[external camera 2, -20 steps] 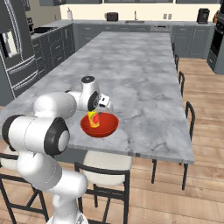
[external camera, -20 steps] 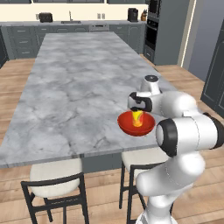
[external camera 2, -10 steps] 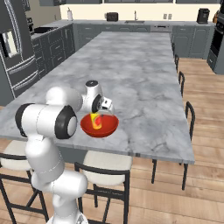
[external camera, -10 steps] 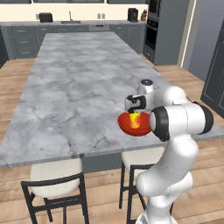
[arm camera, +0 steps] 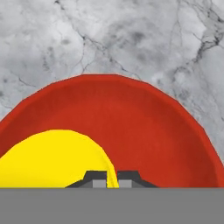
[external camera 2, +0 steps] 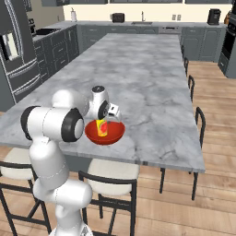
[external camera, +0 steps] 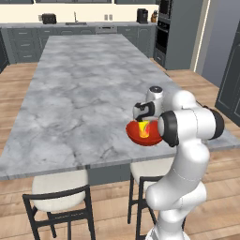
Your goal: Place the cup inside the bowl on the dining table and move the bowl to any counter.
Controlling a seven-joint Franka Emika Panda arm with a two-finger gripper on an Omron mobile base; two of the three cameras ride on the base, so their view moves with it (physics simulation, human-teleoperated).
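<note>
The red bowl (external camera: 133, 134) (external camera 2: 114, 135) (arm camera: 148, 131) sits on the dining table (external camera: 79, 89) (external camera 2: 138, 69) (arm camera: 109, 35) near its close edge. Inside it, toward one side, the yellow cup (external camera: 144, 130) (external camera 2: 102, 128) (arm camera: 52, 157) stands upright. My gripper (external camera: 143, 122) (external camera 2: 102, 120) (arm camera: 107, 179) points down into the bowl, shut on the cup's rim, one fingertip inside the wall and one outside. The counter (external camera: 28, 25) (external camera 2: 152, 24) with dark cabinets runs along the far wall.
Stools (external camera: 58, 192) (external camera 2: 108, 173) are tucked under the near table edge by my base. More chairs (external camera 2: 196, 124) line the table's right side. A fridge (external camera 2: 14, 50) stands at the left, a tall oven unit (external camera: 164, 28) at the far right.
My arm's big upper links have swung round over the table edge. The hand has stayed over the bowl and sunk a little with the cup. The bowl has not moved.
</note>
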